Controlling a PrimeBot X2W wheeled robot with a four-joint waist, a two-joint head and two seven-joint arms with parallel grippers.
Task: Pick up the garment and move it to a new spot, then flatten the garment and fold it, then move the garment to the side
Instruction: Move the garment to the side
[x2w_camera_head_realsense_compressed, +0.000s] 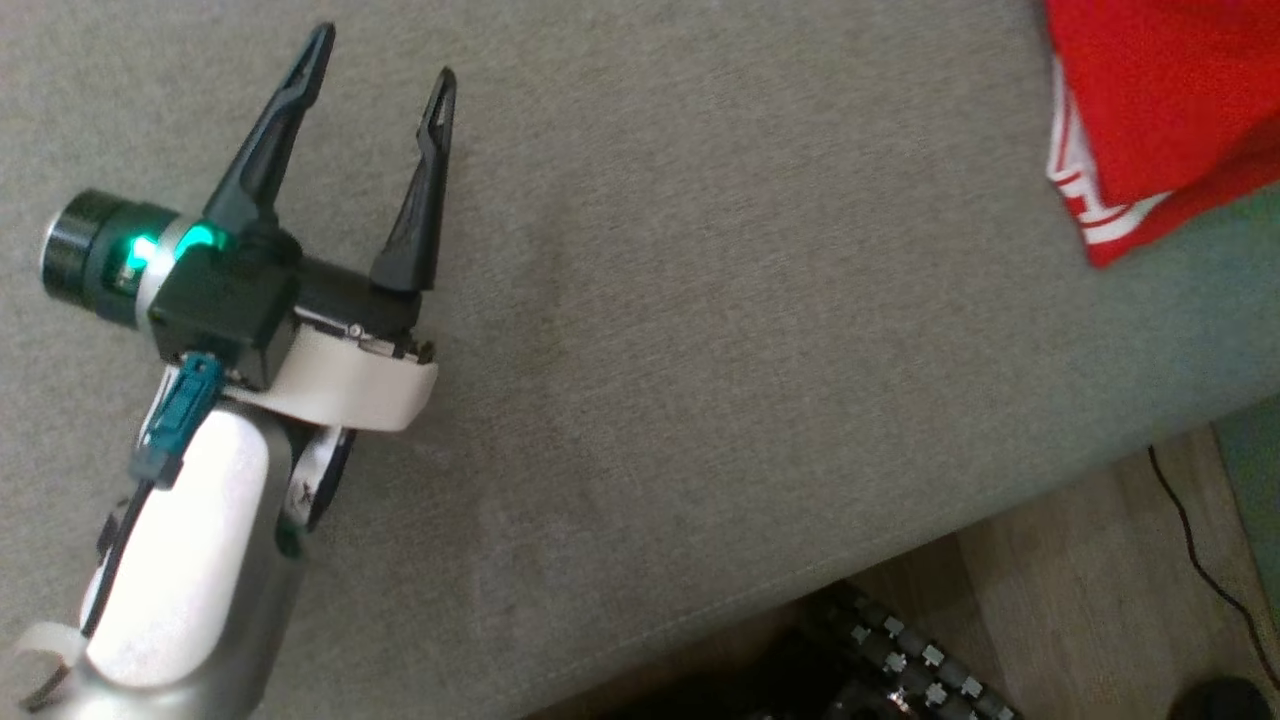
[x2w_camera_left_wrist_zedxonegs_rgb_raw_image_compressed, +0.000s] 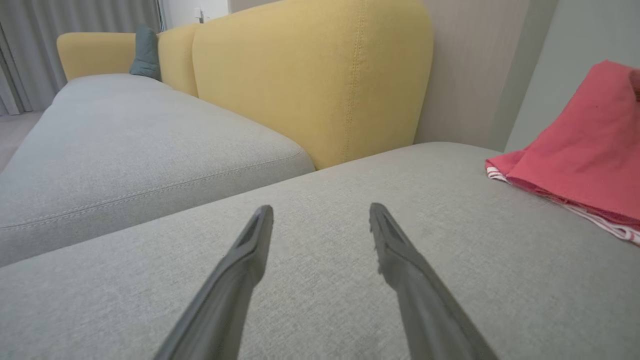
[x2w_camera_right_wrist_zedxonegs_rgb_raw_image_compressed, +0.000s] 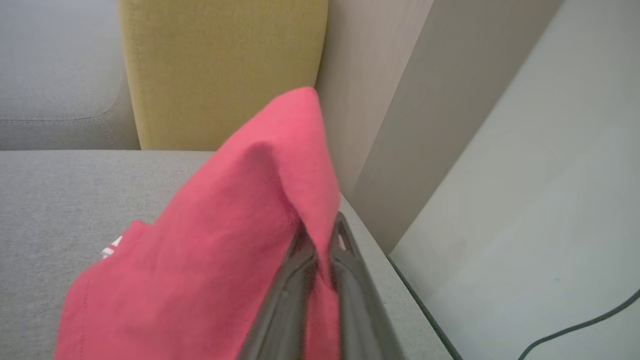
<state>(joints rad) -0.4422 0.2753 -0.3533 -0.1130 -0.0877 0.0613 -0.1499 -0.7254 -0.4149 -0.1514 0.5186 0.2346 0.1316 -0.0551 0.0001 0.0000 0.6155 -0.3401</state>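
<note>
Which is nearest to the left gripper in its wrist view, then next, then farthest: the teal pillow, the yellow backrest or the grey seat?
1. Grey seat, right underneath.
2. Yellow backrest, straight ahead.
3. Teal pillow, far upper left.

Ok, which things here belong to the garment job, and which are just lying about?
Part of the job: red garment, pinched in the shut right end effector; open left end effector; grey seat cushion under it.
Just lying about: yellow backrest; teal pillow; black cable on the floor.
</note>
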